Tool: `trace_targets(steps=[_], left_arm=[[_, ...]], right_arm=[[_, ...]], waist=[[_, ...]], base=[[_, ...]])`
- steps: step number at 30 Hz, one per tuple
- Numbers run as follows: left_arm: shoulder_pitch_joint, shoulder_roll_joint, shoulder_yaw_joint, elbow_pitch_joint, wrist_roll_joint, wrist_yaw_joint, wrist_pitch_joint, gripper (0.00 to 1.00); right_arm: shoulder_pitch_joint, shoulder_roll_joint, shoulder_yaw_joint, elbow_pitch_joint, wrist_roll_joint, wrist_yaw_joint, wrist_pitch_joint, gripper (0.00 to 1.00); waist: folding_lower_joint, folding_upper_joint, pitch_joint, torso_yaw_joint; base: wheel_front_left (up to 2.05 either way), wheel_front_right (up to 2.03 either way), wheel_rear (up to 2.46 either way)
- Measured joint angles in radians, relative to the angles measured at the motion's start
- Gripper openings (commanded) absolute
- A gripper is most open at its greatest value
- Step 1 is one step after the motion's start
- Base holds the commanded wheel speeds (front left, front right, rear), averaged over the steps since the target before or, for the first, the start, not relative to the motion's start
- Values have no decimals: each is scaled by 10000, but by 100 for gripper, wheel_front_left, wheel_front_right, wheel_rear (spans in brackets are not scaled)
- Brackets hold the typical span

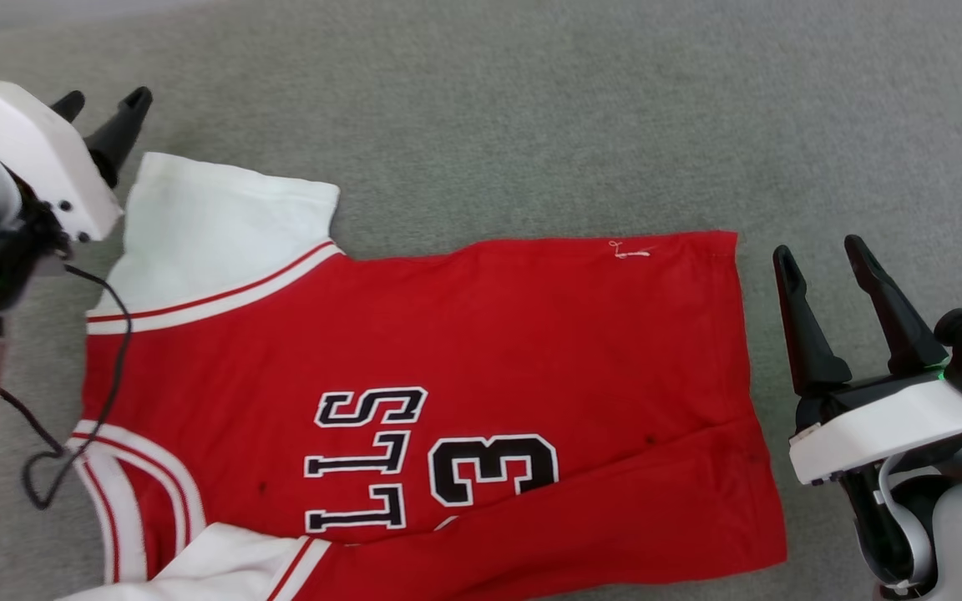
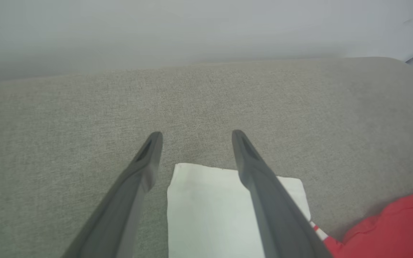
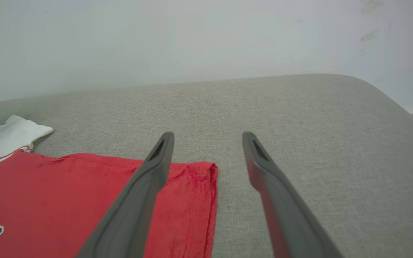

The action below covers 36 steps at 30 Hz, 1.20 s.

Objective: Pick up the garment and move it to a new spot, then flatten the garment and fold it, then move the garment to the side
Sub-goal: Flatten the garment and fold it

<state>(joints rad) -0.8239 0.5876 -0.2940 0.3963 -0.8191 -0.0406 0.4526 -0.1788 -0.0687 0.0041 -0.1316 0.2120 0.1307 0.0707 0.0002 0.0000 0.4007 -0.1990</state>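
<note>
The garment (image 1: 464,334) lies spread on the grey padded surface (image 1: 531,125). Its collar end points to the robot's left and its hem (image 1: 740,334) to the right. The far white sleeve (image 1: 214,225) lies flat and open. On the near side, a red strip of cloth and the other white sleeve (image 1: 222,559) seem to be turned over the body, and they cover a part of the lettering beside the number 3. I judge from this that the moving and flattening are done and the folding is in hand, with 1 long edge already folded in.

The left tool (image 1: 101,104) hovers above the outer end of the far sleeve with its 2 fingers apart and nothing between them. The left wrist view shows the sleeve (image 2: 206,208) just under the left tool (image 2: 196,136). The right tool (image 1: 821,255) stands just beside the hem, also apart and empty. In the right wrist view the right tool (image 3: 208,136) is above the far hem corner (image 3: 212,172).

The next move probably calls for both tools to go down and pinch the far edge, the left at the sleeve or shoulder and the right at the hem corner. Then they should carry this edge together toward the robot. Each should take all the layers of the edge, and the cloth between them should stay tight.
</note>
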Motion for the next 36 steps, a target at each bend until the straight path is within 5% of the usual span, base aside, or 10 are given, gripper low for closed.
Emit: trace_targets(steps=[7,15,16,19,27,36], left_arm=[[-796,949,-449,360,-562,-121,3237,100],[-972,1298,-635,583,-679,268,4485,100],[-986,1277,-623,619,-757,332,4543,58],[-987,1179,-575,742,-851,408,4569,0],[-962,685,-715,1170,-888,228,4077,0],[-1171,77,-1147,1012,-435,-146,3206,0]], right_arm=[[-20,94,65,192,96,2,-221,100],[-171,144,215,360,303,0,-410,100],[-174,148,188,368,309,0,-412,100],[-230,150,115,393,380,0,-389,100],[-732,-23,-40,617,1011,2,759,100],[-2136,-1267,-86,1871,2483,2,4842,100]], waist=[[0,0,766,-537],[-1,0,1324,-933],[-1,0,1366,-955],[-2,0,1421,-990],[-1,0,1140,-791],[-1,0,768,11]], base=[[0,0,0],[0,0,0],[0,0,0],[0,0,0],[0,0,0],[0,0,0]])
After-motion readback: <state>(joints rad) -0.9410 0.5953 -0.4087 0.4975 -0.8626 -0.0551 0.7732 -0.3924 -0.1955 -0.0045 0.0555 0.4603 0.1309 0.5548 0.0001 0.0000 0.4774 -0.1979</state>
